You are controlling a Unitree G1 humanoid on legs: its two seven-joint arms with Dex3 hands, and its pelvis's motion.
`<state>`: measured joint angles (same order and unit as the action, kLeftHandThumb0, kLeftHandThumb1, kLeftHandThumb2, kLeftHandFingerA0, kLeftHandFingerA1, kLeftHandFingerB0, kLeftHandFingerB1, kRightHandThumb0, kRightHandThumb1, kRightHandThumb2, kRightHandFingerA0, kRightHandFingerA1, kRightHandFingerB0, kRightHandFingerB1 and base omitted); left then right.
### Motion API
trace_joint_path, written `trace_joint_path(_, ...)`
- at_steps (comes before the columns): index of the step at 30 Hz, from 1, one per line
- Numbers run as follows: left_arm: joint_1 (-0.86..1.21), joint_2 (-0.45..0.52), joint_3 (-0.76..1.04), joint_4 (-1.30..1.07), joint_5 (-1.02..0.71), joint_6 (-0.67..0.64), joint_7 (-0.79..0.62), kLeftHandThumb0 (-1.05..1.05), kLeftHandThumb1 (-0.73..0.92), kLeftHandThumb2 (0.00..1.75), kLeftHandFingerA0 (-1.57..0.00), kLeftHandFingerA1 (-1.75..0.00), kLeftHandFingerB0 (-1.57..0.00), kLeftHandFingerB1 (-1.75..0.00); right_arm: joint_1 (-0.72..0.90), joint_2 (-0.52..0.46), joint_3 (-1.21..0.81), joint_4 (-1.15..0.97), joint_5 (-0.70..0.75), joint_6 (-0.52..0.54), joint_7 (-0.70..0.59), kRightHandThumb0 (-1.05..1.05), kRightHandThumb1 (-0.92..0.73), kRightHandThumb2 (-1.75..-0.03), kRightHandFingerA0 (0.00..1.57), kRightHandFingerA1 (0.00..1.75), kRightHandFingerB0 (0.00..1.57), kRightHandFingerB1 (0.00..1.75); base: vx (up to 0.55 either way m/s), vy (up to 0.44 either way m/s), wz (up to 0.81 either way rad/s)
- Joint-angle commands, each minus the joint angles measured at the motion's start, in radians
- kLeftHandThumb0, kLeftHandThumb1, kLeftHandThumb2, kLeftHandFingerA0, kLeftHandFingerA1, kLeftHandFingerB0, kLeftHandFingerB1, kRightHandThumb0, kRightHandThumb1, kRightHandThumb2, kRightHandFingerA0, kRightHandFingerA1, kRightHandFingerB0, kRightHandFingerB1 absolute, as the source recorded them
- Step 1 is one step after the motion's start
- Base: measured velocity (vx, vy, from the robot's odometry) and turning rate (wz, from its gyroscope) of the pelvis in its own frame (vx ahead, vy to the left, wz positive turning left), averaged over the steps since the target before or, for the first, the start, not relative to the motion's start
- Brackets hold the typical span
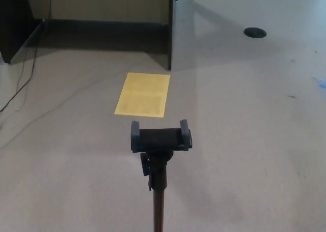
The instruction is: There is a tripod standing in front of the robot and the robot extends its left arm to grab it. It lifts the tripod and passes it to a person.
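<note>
The black metal tripod with a clamp-style phone holder [160,140] stands upright at lower centre of the frame, untouched; neither hand shows, so their state cannot be told; step 1, the left arm's reach, seems not yet begun; next comes closing on the pole below the clamp.

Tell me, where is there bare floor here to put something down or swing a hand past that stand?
Bare floor lies on both sides of the tripod: left up to the cable, right up to the round black disc. Behind its clamp, the yellow sheet takes the floor, then the dark desk panel crowds the back.
</note>
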<state>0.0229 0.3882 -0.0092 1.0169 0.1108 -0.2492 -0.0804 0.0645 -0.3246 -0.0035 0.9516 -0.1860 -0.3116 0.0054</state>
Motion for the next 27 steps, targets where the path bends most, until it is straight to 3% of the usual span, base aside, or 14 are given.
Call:
trace_joint_path(1,0.018,-0.026,0.052,-0.018,-0.055,-0.098,-0.022,-0.55,0.45,0.73,-0.24,-0.49,-0.12,-0.38,-0.023,-0.029,0.018,0.082,-0.036,-0.092,-0.065,-0.38,-0.68,-0.6,0.61,0.4,0.45,0.34,0.0,0.0,0.0)
trace_joint_path(4,0.007,-0.049,0.065,-0.08,-0.061,-0.134,-0.029,-0.34,0.32,0.9,-0.02,-0.49,0.0,-0.48,-0.033,-0.036,0.021,0.12,-0.032,-0.085,-0.067,-0.38,-0.68,-0.6,0.65,0.41,0.44,0.34,0.0,0.0,0.0)
trace_joint_path(7,0.006,-0.079,0.083,-0.168,-0.101,-0.142,-0.086,-0.34,0.3,0.88,-0.02,-0.5,0.0,-0.49,-0.032,-0.041,0.027,0.133,-0.032,-0.1,-0.069,-0.38,-0.67,-0.6,0.64,0.4,0.44,0.35,0.0,0.0,0.0)
trace_joint_path(8,0.014,-0.093,0.082,-0.235,-0.122,-0.132,-0.115,-0.61,0.4,0.71,-0.1,-0.42,-0.05,-0.27,-0.028,-0.043,0.031,0.134,-0.035,-0.1,-0.066,-0.46,-0.57,-0.79,0.59,0.52,0.39,0.45,0.0,0.0,0.0)
trace_joint_path(10,0.024,-0.111,0.072,-0.368,-0.14,-0.094,-0.147,-0.57,0.48,0.55,-0.14,-0.35,-0.07,-0.19,-0.03,-0.046,0.036,0.145,-0.036,-0.097,-0.063,-0.46,-0.57,-0.79,0.6,0.53,0.38,0.45,0.0,0.0,0.0)
trace_joint_path(13,0.006,-0.119,0.044,-0.552,-0.147,-0.028,-0.176,-0.6,0.37,0.77,-0.05,-0.44,-0.02,-0.19,-0.027,-0.048,0.045,0.142,-0.038,-0.082,-0.045,-0.47,-0.58,-0.8,0.6,0.53,0.36,0.44,0.0,0.0,0.0)
trace_joint_path(14,0.006,-0.12,0.041,-0.585,-0.142,-0.003,-0.175,-0.63,0.47,0.54,-0.15,-0.33,-0.04,-0.22,-0.025,-0.048,0.044,0.143,-0.034,-0.085,-0.042,-0.46,-0.57,-0.8,0.61,0.53,0.35,0.44,0.0,0.0,0.0)
trace_joint_path(15,-0.009,-0.122,0.03,-0.635,-0.151,0.022,-0.194,-0.64,0.4,0.76,0.0,-0.4,-0.08,-0.09,-0.021,-0.046,0.042,0.138,-0.029,-0.085,-0.038,-0.46,-0.57,-0.79,0.61,0.53,0.35,0.44,0.0,0.0,0.0)
trace_joint_path(18,-0.032,-0.121,-0.005,-0.781,-0.148,0.105,-0.218,-0.73,0.37,0.69,-0.07,-0.39,-0.03,-0.13,-0.014,-0.046,0.049,0.139,-0.036,-0.081,-0.045,-0.47,-0.57,-0.79,0.59,0.52,0.35,0.44,0.0,0.0,0.0)
trace_joint_path(19,-0.045,-0.126,-0.014,-0.818,-0.158,0.132,-0.227,-0.72,0.36,0.7,-0.08,-0.41,-0.04,-0.12,-0.017,-0.048,0.053,0.14,-0.041,-0.075,-0.047,-0.38,-0.68,-0.6,0.65,0.41,0.4,0.33,0.0,0.0,0.0)
trace_joint_path(20,-0.061,-0.138,-0.029,-0.886,-0.184,0.192,-0.239,-0.58,0.36,0.8,-0.04,-0.44,-0.03,-0.16,-0.018,-0.047,0.054,0.137,-0.04,-0.079,-0.045,-0.46,-0.57,-0.79,0.59,0.52,0.35,0.44,0.0,0.0,0.0)
trace_joint_path(22,-0.077,-0.138,-0.058,-0.938,-0.176,0.204,-0.258,-0.62,0.39,0.79,0.0,-0.4,-0.05,-0.11,-0.018,-0.049,0.066,0.137,-0.053,-0.083,-0.052,-0.47,-0.57,-0.8,0.62,0.54,0.34,0.44,0.0,0.0,0.0)
trace_joint_path(23,-0.083,-0.146,-0.071,-0.974,-0.19,0.237,-0.265,-0.67,0.43,0.54,-0.1,-0.33,0.0,-0.18,-0.017,-0.049,0.069,0.137,-0.055,-0.084,-0.054,-0.47,-0.58,-0.8,0.6,0.53,0.34,0.44,0.0,0.0,0.0)
trace_joint_path(27,-0.118,-0.167,-0.113,-1.013,-0.183,0.262,-0.277,-0.62,0.39,0.8,0.0,-0.4,-0.05,-0.1,-0.022,-0.044,0.063,0.135,-0.034,-0.081,-0.042,-0.48,-0.58,-0.81,0.58,0.53,0.33,0.44,0.0,0.0,0.0)
